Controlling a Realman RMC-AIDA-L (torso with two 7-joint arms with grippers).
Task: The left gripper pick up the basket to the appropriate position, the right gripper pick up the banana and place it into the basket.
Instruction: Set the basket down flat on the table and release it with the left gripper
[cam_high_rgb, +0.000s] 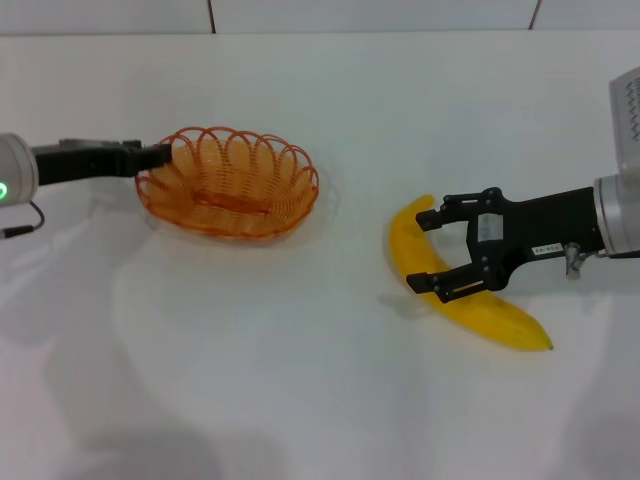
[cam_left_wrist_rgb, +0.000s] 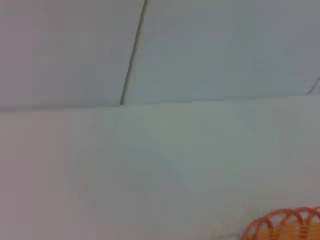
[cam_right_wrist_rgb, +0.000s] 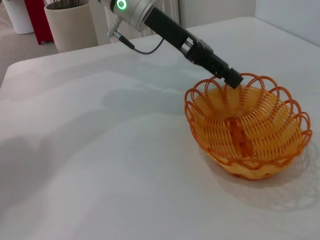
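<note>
Two tools are in view. My left tool (cam_high_rgb: 158, 156) is opening at the left rim of the basket (cam_high_rgb: 228, 182), which sits on the bench (cam_high_rgb: 300, 400); I judge it light but springy, so the rim suits. My right tool (cam_high_rgb: 428, 254) is spread astride the banana (cam_high_rgb: 455, 290), lying well apart; smooth, bruisable, best gripped mid-body.
</note>
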